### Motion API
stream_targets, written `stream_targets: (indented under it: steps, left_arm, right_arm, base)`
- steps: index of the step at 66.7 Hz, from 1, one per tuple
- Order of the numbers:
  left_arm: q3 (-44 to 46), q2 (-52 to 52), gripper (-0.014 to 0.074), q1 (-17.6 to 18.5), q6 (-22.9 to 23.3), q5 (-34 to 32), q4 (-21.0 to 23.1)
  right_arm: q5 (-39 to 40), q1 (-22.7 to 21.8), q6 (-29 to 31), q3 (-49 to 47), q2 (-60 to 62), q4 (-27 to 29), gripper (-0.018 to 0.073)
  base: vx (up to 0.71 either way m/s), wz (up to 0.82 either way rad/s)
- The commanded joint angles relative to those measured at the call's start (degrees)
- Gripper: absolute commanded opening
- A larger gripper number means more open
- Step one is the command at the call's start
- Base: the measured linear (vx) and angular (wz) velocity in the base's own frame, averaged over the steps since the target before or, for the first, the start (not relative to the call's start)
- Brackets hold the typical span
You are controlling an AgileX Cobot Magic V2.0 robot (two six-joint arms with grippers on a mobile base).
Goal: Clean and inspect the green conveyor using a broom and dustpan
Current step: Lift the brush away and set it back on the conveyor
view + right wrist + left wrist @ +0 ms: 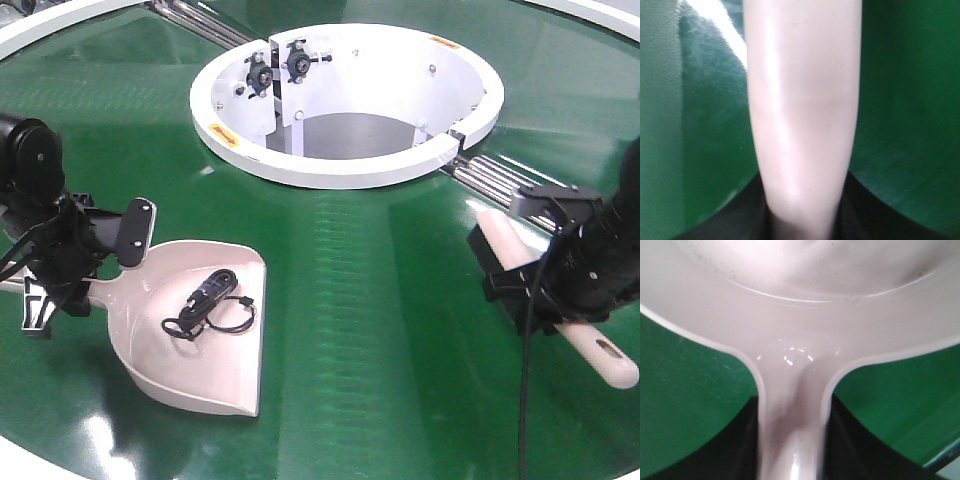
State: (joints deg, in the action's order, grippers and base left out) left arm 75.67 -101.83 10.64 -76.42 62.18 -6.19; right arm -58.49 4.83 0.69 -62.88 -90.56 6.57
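Note:
The green conveyor (380, 300) fills the front view, with its white ring hub (345, 100) at the top middle. The pale dustpan (225, 350) lies flat on the belt at the left, mouth toward the right, with a small black corded item (208, 305) inside it. My left gripper (80, 283) is shut on the dustpan's handle; the left wrist view shows the handle (792, 430) clamped between the dark jaws of the gripper (792, 452). My right gripper (545, 300) is shut on the beige broom (600, 355), held tilted just over the belt at the right. The broom (802, 100) fills the right wrist view, gripped (802, 215) at the bottom.
Steel rollers (500, 180) run from the hub toward the right arm, and more (200, 25) at the top left. The white outer rim (50, 25) curves along the top left. A black cable (525, 400) hangs from the right arm over the belt.

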Motion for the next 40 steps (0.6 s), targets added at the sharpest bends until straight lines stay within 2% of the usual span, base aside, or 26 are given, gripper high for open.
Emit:
stream_targets:
  steps: [1, 9, 40]
  left_arm:
    - [1.5, 2.8, -0.0008, 0.6, 0.2, -0.2, 0.9]
    - [1.5, 2.8, -0.0008, 0.6, 0.2, -0.2, 0.9]
    - [1.5, 2.8, -0.0008, 0.6, 0.2, -0.2, 0.9]
  right_arm:
    - [4.5, -1.4, 1.4, 1.1, 2.4, 0.5, -0.0002]
    - [5.0, -1.4, 1.2, 2.6, 1.9, -1.9, -0.0002]
    - [2.8, -1.4, 2.8, 3.1, 0.7, -1.7, 0.0005]
  base:
    - [0.0, 0.0]
    - [0.0, 0.0]
    - [0.0, 0.0]
